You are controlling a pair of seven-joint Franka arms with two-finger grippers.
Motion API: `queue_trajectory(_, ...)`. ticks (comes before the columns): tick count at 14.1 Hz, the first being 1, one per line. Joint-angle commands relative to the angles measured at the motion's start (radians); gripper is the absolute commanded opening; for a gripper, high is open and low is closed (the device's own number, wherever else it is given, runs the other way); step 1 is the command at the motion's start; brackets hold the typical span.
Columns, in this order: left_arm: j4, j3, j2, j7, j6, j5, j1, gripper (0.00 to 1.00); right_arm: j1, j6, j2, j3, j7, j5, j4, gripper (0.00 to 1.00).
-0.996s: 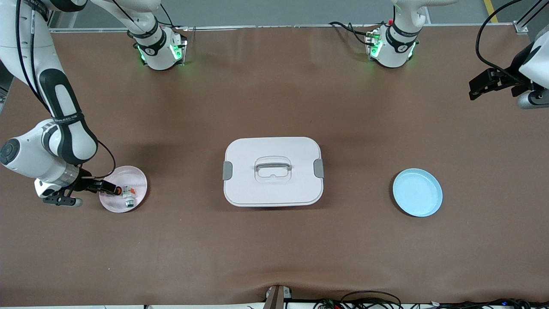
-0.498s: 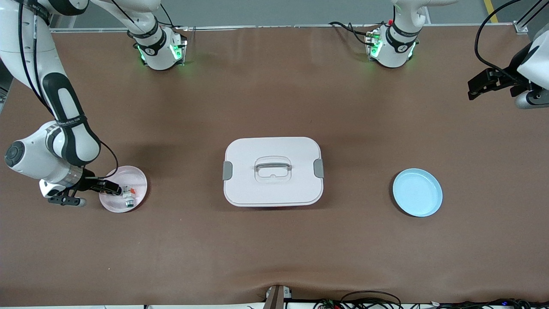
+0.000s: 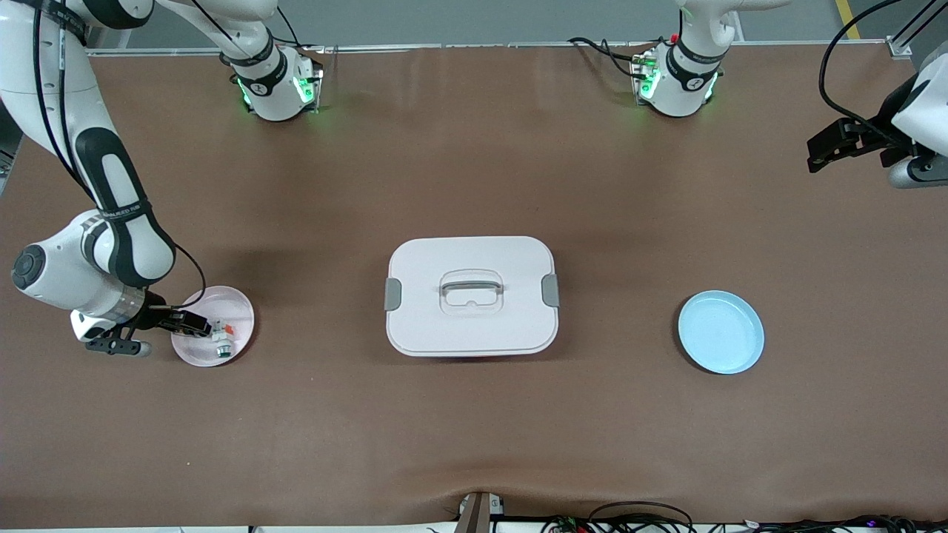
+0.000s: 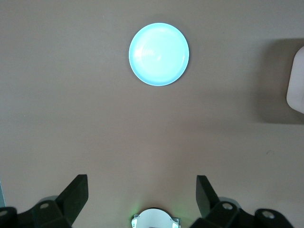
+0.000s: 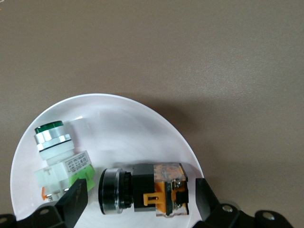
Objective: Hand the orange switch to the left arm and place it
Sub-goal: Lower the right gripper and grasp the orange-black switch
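Right gripper (image 3: 194, 323) is low over the pink plate (image 3: 238, 305), at mid-height of the front frame by the right arm's end of the worktop (image 3: 474, 163). In the right wrist view its gripper (image 5: 141, 189) is spread, one black finger on each side of the orange switch (image 5: 159, 191). You cannot tell whether either finger touches it.

From the front camera the gripper hides the switch, so you have only the wrist view for it. It lies on its side in the plate, near the rim: a dark blocky body with an orange clip piece and a round black head. Beside it in the same plate (image 5: 118, 118) lies a white-and-green part (image 5: 57, 156) with a metal collar, also visible from the front (image 3: 221, 344).

Your left gripper (image 3: 818, 152) waits in the air at the right edge of the frame, over the left arm's end of the worktop. It is partly cut off there. In its own view the gripper (image 4: 142, 187) is spread and holds nothing.

A white, rounded box (image 3: 472, 326) with grey latches sits at the frame's centre; only its corner (image 4: 297, 80) enters the left wrist view. A glossy blue plate (image 3: 720, 332) lies bare toward the left arm's end (image 4: 158, 54).
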Motion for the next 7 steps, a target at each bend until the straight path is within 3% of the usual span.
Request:
queue_trajectory(1, -0.011, -0.003, -0.012, 0.011, 0.0, 0.0, 0.001, 1.0, 0.001, -0.006, 0.017, 0.002, -0.027, 0.024, 0.017, 0.85)
queue_trajectory(2, -0.011, -0.003, -0.012, 0.011, 0.002, 0.0, 0.001, 1.0, 0.001, -0.008, 0.017, 0.002, -0.039, 0.024, 0.017, 0.72)
queue_trajectory(5, -0.011, -0.003, -0.011, 0.011, 0.002, 0.0, 0.001, 1.0, -0.002, -0.005, 0.019, 0.002, -0.058, 0.024, 0.017, 0.14)
queue_trajectory(6, -0.011, -0.003, -0.011, 0.011, 0.002, 0.0, 0.001, 1.0, -0.002, -0.005, 0.019, 0.002, -0.058, 0.024, 0.015, 0.0)
queue_trajectory(7, -0.011, -0.003, -0.011, 0.011, 0.002, 0.0, 0.001, 1.0, 0.0, -0.006, 0.019, 0.002, -0.058, 0.024, 0.015, 0.0)
